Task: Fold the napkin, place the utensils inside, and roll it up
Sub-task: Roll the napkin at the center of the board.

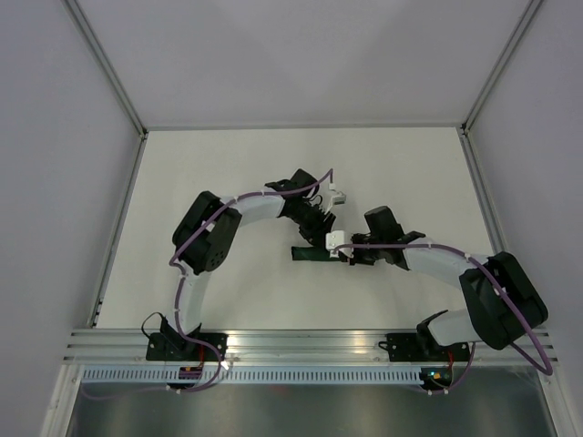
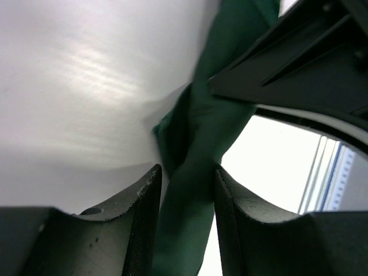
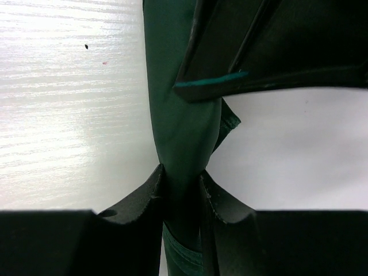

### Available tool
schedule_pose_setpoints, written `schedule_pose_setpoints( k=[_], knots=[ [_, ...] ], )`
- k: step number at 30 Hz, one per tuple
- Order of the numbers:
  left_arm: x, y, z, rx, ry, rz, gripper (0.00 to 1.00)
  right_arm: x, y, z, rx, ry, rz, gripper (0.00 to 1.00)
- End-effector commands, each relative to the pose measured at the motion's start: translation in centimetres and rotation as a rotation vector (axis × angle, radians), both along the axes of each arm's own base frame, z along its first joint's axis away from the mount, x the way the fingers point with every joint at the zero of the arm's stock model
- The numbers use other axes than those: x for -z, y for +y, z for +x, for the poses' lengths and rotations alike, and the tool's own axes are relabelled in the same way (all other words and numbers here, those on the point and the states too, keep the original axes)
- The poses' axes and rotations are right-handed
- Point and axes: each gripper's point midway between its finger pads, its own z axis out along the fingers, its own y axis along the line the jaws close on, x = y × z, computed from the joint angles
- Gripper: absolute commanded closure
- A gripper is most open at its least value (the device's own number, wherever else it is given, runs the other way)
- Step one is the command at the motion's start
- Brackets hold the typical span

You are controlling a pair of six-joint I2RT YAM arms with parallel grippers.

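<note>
The dark green napkin [image 1: 308, 254] lies as a narrow rolled bundle on the white table [image 1: 228, 173] between my two arms. In the left wrist view the napkin [image 2: 190, 132] runs up between my fingers, and my left gripper [image 2: 187, 172] is still part open around it. In the right wrist view the napkin roll [image 3: 181, 115] is pinched tight by my right gripper [image 3: 181, 175]. In the top view the left gripper [image 1: 319, 229] and the right gripper [image 1: 353, 255] meet over the roll. The utensils are hidden.
The other arm's dark gripper body fills the upper right of each wrist view [image 2: 299, 63] [image 3: 276, 46]. Grey walls with metal frame posts [image 1: 118, 82] enclose the table. An aluminium rail [image 1: 301, 341] runs along the near edge.
</note>
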Motion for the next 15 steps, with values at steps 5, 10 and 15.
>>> schedule_pose_setpoints(
  k=[5, 10, 15],
  knots=[
    [-4.5, 3.6, 6.9, -0.282, -0.262, -0.007, 0.55, 1.2, -0.6, -2.2, -0.028, 0.167, -0.067, 0.78],
    [-8.4, 5.1, 9.2, -0.449, -0.407, -0.053, 0.55, 1.7, -0.6, -2.7, -0.017, 0.289, -0.101, 0.79],
    [-11.7, 8.1, 9.9, -0.668, -0.489, -0.044, 0.55, 1.8, -0.2, -2.4, 0.017, 0.383, -0.108, 0.79]
  ],
)
